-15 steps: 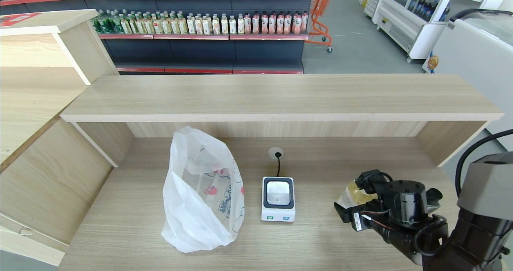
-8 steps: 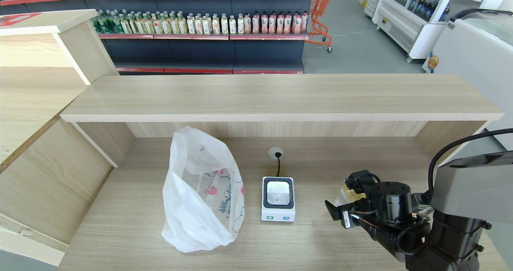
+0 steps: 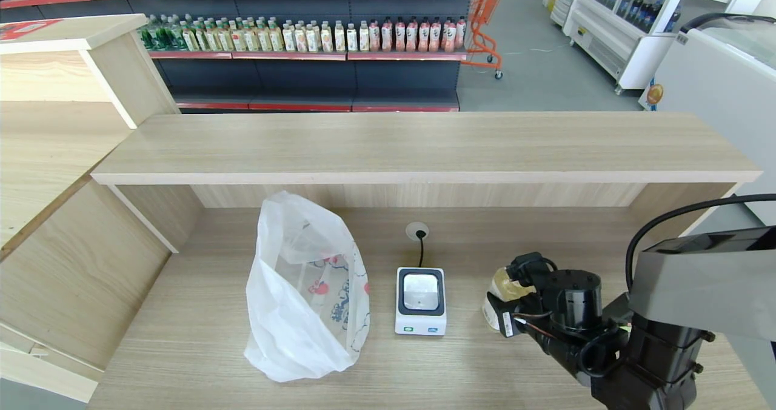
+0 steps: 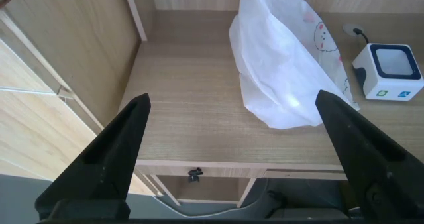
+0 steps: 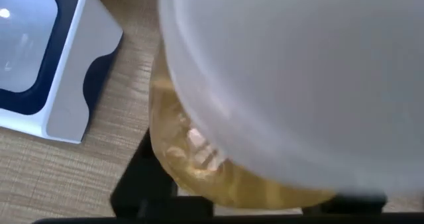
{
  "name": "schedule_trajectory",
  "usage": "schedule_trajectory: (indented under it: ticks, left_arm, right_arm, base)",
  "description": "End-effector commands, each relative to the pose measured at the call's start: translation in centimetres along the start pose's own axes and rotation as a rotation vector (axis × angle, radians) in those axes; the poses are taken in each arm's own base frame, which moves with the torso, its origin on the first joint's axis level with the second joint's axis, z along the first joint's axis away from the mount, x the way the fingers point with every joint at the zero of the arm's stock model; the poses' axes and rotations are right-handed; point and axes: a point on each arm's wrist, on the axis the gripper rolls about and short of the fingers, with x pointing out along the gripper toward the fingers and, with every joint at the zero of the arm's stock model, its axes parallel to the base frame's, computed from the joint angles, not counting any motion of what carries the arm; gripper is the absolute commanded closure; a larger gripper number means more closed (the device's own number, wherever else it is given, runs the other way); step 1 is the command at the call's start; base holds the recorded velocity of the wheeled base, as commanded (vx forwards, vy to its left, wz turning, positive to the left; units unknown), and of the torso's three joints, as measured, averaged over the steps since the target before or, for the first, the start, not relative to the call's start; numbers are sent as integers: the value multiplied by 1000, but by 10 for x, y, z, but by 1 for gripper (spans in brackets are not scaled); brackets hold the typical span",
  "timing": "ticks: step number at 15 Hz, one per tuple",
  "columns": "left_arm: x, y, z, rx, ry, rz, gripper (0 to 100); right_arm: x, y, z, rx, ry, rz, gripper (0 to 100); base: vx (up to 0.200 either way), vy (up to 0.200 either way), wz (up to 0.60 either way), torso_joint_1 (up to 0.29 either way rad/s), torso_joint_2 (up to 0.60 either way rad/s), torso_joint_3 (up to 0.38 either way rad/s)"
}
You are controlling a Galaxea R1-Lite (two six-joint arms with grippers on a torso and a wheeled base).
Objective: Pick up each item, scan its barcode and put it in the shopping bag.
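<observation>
My right gripper (image 3: pixel 509 304) is closing on a clear tub with yellowish contents (image 3: pixel 501 284), resting on the counter to the right of the barcode scanner (image 3: pixel 421 301). Close up in the right wrist view, the tub's pale lid (image 5: pixel 291 71) and yellow contents (image 5: pixel 192 151) sit beside the scanner (image 5: pixel 46 65). The white plastic shopping bag (image 3: pixel 306 289) stands open to the left of the scanner. My left gripper (image 4: pixel 233 103) hangs open over the counter's near left edge, with the bag (image 4: pixel 285 58) and scanner (image 4: pixel 391 71) beyond it.
A raised wooden ledge (image 3: pixel 424 146) runs along the back of the counter, and a side panel (image 3: pixel 79 270) closes its left end. The scanner's cable goes into a grommet (image 3: pixel 418 231) behind it. Store shelves with bottles (image 3: pixel 303 34) stand far behind.
The right arm has pushed the tub leftward, closer to the scanner. The bag and the scanner have not moved.
</observation>
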Motion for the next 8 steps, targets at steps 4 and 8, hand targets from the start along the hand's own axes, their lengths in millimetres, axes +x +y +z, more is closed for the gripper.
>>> schedule_trajectory:
  ticks: [4, 8]
  left_arm:
    - [0, 0, 0, 0, 0, 0, 0]
    - [0, 0, 0, 0, 0, 0, 0]
  right_arm:
    - [3, -2, -1, -54, 7, -10, 100]
    - [1, -8, -2, -30, 13, -22, 100]
  base:
    - [0, 0, 0, 0, 0, 0]
    - [0, 0, 0, 0, 0, 0]
